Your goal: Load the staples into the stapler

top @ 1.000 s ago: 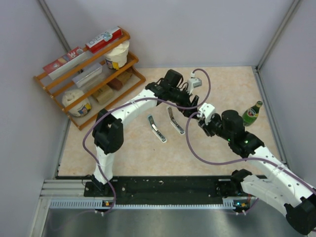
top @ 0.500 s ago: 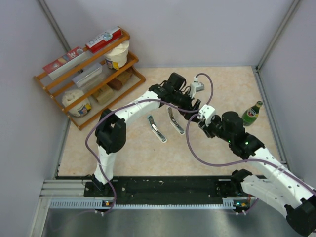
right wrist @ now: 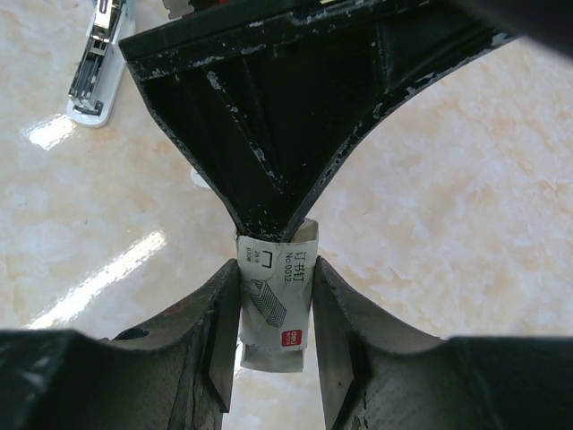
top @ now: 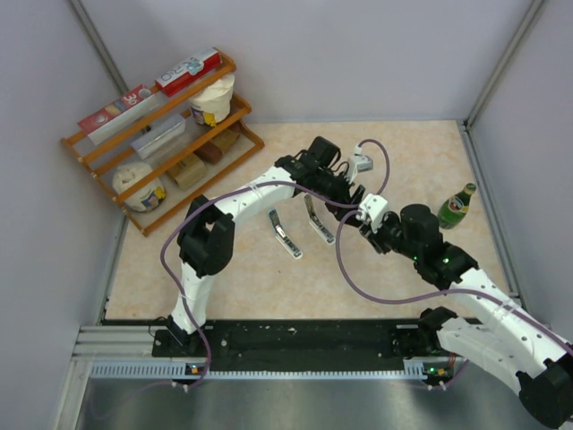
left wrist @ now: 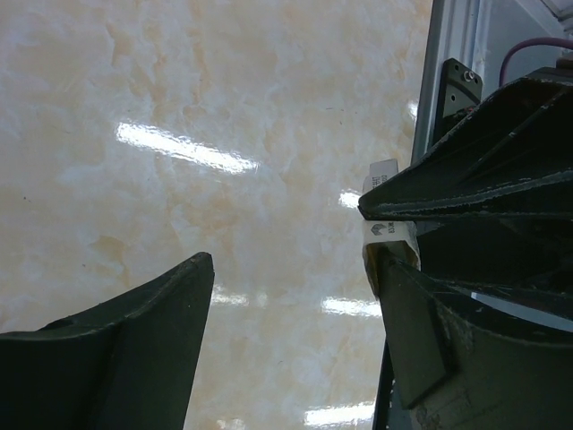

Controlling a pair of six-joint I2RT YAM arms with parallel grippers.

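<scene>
The right claw (right wrist: 276,305) grips the staples (right wrist: 273,327) above the table (right wrist: 448,179), the left claw (left wrist: 295,269) spread wide, one finger at their top edge, stapler (right wrist: 97,54) well apart.

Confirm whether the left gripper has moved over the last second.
Yes. Against the green bottle in the top view, the left gripper has shifted toward the near edge and slightly right, closer to the right gripper holding the staples.

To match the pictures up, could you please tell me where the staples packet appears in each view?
Top external: too small to make out, by the right gripper.
Left wrist: the staples packet sits right of centre.
Right wrist: low centre, clamped upright.
Shared landmark: the right gripper, in all three.
</scene>
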